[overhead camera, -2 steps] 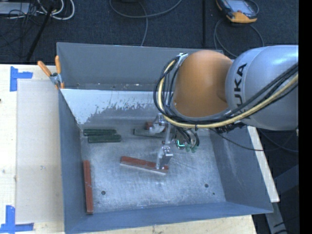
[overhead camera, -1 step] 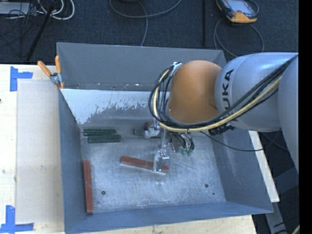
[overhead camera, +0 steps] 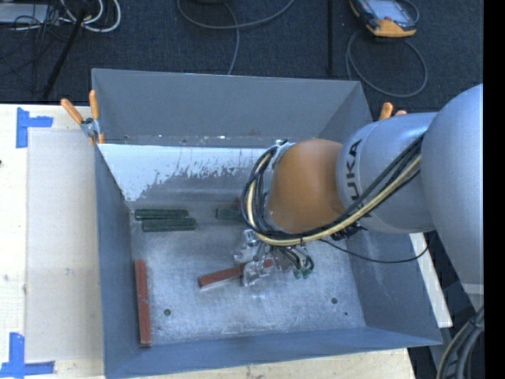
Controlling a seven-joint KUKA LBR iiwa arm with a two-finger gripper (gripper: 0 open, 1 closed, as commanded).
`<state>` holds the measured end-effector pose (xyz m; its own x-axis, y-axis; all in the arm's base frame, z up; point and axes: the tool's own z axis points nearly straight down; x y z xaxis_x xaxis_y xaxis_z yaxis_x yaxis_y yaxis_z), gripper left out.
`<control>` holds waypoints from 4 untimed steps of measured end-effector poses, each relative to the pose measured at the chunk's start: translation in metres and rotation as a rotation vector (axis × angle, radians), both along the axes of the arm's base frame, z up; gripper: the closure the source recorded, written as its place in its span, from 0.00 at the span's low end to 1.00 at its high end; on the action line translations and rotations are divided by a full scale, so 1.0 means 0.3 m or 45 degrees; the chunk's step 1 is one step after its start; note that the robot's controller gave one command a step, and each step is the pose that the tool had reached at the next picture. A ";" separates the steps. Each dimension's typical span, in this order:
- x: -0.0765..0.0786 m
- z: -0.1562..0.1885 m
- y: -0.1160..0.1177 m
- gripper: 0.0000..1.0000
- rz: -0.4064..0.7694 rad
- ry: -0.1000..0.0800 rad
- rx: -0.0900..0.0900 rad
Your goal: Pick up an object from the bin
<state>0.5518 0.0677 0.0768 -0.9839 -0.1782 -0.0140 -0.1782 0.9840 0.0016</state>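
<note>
Looking down into the grey bin [overhead camera: 229, 113], I see the gripper [overhead camera: 254, 270] low near the floor, just right of the middle of the frame, under the arm's round orange cover [overhead camera: 304, 184]. It sits at the right end of a short red-brown stick [overhead camera: 219, 278] that lies flat and a little slanted in the middle of the bin. I think this stick is the thing to pick. I cannot tell if the hand is open or closed — the metal parts and the stick's end run together from up here, so I will not say it has the stick.

What could go wrong? The hand is at the very end of the stick, not its middle. If it grabs there and lifts, the long free end may hang down, swing and slip out. If the hand closes a bit to one side, it may just push the stick along the floor. The stick lies flat too, so going down too far could bump the bin floor.

The other things are well apart: a long red-brown stick [overhead camera: 143, 302] by the left wall, two dark green sticks [overhead camera: 167, 225] at the upper left of the floor, and one more green piece [overhead camera: 228, 212] half hidden by the cables [overhead camera: 256, 200].
</note>
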 end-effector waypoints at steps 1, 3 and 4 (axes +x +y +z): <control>0.000 0.000 0.000 1.00 -0.001 0.000 0.000; -0.046 0.398 0.003 1.00 0.014 0.017 -0.005; -0.033 0.500 0.008 1.00 0.014 0.021 -0.006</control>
